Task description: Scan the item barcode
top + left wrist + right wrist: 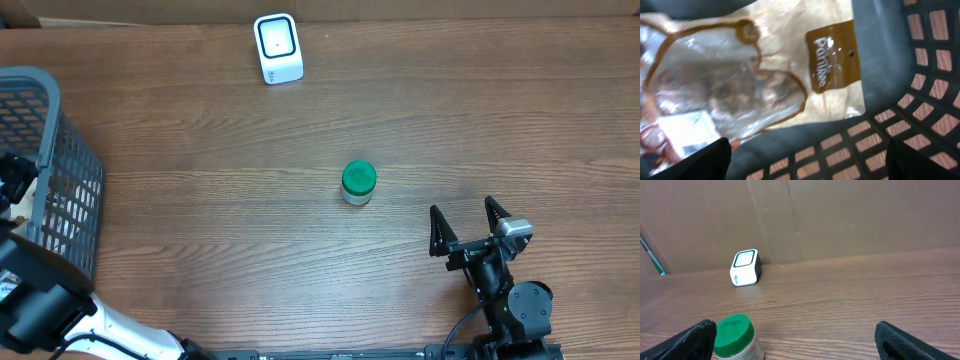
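Left jaws: spread wide inside the basket (40, 90), gripping nothing; a clear snack bag (755, 75) lies just beyond them.
Right jaws: spread wide, empty, near the front edge of the tabletop (200, 130).
Item: green-lidded jar (358, 182), upright mid-tabletop, between the scanner (278, 47) and the right jaws.
Risk: the round jar may turn its barcode away from the scanner, or tip if pinched at the lid.
Surface: brown wood grain.
Room: plain cardboard wall (840, 215) behind the scanner.

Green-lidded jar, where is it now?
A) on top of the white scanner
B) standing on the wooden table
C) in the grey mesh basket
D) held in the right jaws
B: the green-lidded jar stands alone on the brown wooden table, apart from the white cube scanner.
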`<state>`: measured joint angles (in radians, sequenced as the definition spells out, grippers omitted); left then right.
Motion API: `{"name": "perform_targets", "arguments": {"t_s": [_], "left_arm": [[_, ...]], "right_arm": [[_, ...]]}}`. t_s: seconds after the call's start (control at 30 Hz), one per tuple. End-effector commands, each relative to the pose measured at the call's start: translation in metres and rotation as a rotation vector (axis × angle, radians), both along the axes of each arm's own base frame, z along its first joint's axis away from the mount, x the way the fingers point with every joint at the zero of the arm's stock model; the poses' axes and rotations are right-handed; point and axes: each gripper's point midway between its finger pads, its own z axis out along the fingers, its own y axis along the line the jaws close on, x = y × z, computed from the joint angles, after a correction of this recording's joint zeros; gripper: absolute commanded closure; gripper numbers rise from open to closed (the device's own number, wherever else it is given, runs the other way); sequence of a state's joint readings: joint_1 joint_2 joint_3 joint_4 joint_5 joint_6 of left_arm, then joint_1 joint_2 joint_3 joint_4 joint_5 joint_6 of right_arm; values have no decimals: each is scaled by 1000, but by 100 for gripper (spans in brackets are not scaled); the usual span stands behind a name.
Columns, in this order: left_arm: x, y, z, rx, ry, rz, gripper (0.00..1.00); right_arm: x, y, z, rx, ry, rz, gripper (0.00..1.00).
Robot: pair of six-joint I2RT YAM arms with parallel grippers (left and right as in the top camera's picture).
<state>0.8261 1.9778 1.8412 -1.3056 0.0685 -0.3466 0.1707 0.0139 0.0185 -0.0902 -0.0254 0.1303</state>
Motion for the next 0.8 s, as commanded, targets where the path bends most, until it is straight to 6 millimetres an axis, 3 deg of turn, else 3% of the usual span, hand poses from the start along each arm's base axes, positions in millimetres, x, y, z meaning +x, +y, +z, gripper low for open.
{"name": "perform_targets", "arguments": {"t_s": [0.0, 0.17, 0.47, 0.63, 0.77], "left_arm": [[-20, 11, 48, 77, -81, 90, 13], [-49, 9, 67, 60, -93, 149, 11], [-101, 21, 59, 4, -44, 260, 15], [-122, 24, 38, -49, -40, 299, 13], [-126, 22, 5, -82, -28, 309, 8]], "right_arm": [[0, -1, -1, 0, -7, -5, 0], [0, -1, -1, 0, -7, -5, 0], [0, -1, -1, 0, -7, -5, 0], [0, -1, -1, 0, -7, -5, 0], [0, -1, -1, 0, -7, -5, 0]]}}
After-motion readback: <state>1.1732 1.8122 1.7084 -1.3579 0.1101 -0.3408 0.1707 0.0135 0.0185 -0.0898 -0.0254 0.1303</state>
